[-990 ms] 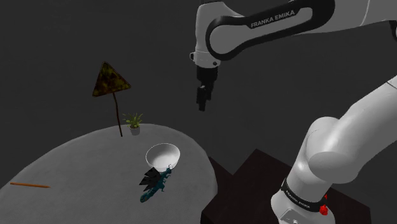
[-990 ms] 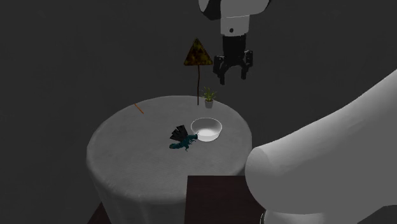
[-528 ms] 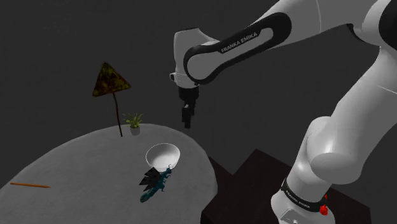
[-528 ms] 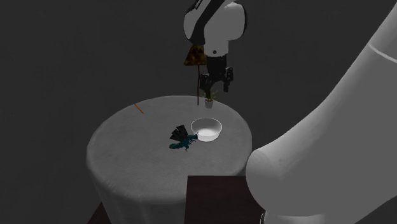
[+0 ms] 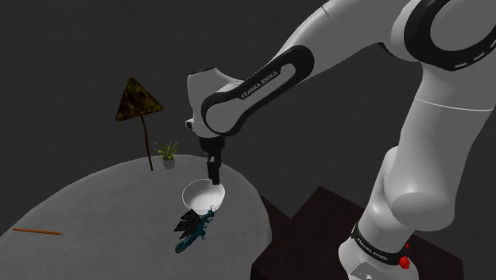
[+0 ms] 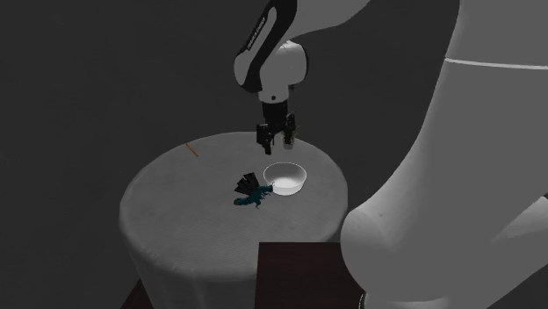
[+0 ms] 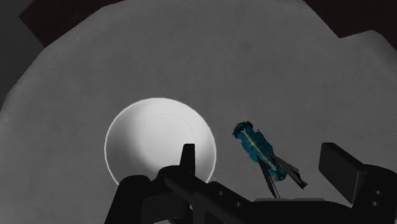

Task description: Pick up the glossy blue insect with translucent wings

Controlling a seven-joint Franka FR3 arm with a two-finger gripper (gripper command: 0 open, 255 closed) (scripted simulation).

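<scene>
The blue insect [image 5: 192, 228] with dark wings lies on the round grey table [image 5: 95, 203], right beside a white bowl [image 5: 203, 193]. In the second exterior view the insect [image 6: 250, 195] is at the bowl's [image 6: 285, 177] left. My black gripper [image 5: 213, 171] hangs open a short way above the bowl's far rim, holding nothing. From the second exterior view the gripper [image 6: 274, 146] points straight down with its fingers apart. In the wrist view the insect [image 7: 257, 147] lies on the table well below, between the spread fingers [image 7: 340, 167], with the bowl [image 7: 159, 143] beside it.
A triangular sign on a thin post [image 5: 137, 102] and a small potted plant [image 5: 167, 153] stand at the table's far side. An orange stick [image 5: 36, 231] lies near the shoulder view's left edge. A dark stand [image 5: 318, 219] adjoins the table edge.
The arm has swung down and toward the shoulder view's left, bringing the gripper from high above the table's edge to just over the bowl. The insect and bowl have not moved.
</scene>
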